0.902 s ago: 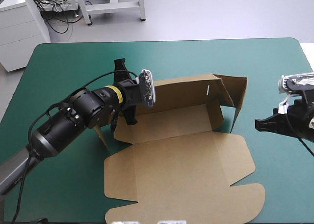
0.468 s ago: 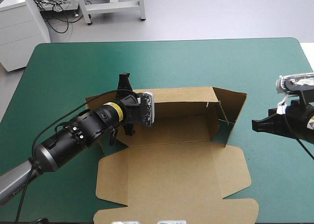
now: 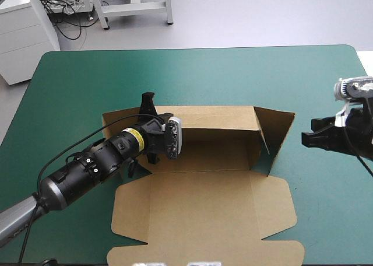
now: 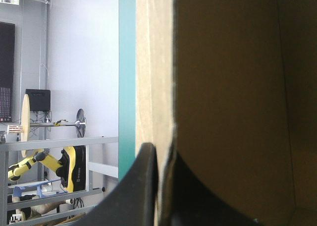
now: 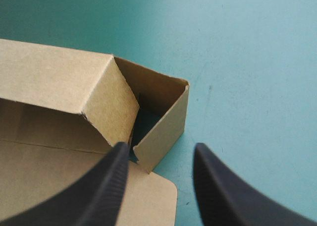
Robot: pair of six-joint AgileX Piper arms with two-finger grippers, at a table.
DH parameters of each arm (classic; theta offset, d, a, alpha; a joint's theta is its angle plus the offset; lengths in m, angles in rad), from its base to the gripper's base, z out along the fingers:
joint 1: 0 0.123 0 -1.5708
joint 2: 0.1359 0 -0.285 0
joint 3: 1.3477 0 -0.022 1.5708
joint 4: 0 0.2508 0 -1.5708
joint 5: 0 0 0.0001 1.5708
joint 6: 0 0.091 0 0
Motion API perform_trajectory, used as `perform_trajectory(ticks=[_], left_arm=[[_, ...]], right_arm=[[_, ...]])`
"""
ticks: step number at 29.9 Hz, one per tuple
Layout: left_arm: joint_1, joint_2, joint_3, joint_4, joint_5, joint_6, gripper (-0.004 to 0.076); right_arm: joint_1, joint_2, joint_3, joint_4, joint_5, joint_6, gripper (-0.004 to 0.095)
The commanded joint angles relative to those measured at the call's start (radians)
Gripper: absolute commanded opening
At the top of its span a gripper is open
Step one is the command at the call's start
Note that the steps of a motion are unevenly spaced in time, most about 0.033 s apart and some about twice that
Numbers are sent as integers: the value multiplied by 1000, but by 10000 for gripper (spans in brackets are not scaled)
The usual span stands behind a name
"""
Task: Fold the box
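Observation:
The brown box [image 3: 204, 219] lies mid-table with its lid flat toward the near edge and its back wall standing. At its right end a side flap [image 3: 274, 132] is raised and angled outward. My left gripper [image 3: 165, 132] sits at the left part of the back wall. In the left wrist view the left gripper [image 4: 162, 161] is shut on that wall, with the board [image 4: 233, 87] between the black fingers. My right gripper [image 3: 309, 139] hovers just right of the box, apart from it. In the right wrist view the right gripper [image 5: 159, 149] is open, facing the box's right corner [image 5: 163, 127].
Bare teal-green cover [image 3: 204, 73] stretches from the box to the table's far edge. More of it [image 3: 326, 207] lies right of the lid. The right gripper stands close to the table's right edge.
The box has turned square to the table and slid toward the left and near side with the left gripper. Its back wall now stands straighter. The right gripper shifted slightly toward the far side.

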Motion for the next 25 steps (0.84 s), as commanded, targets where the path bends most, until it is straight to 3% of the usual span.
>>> perform_trajectory(ticks=[1, 3, 7, 14, 20, 25], left_arm=[[-13, 1, 2, -58, 36, -7, -32], [-13, 1, 4, -67, 38, -7, -32], [-13, 1, 4, -84, 38, -7, -32], [-13, 1, 4, -90, 38, -31, -32], [-13, 1, 4, -90, 45, -33, -32], [-13, 1, 4, -90, 47, -33, -32]], right_arm=[[-7, 39, -91, -8, 3, -7, 786], [-7, 76, -137, -29, 3, 4, 873], [-7, 170, -197, -102, 2, 39, 851], [-7, 382, -243, -60, 3, 80, 846], [-56, 532, -295, 59, 3, 80, 846], [-150, 620, -316, 235, 3, 76, 846]])
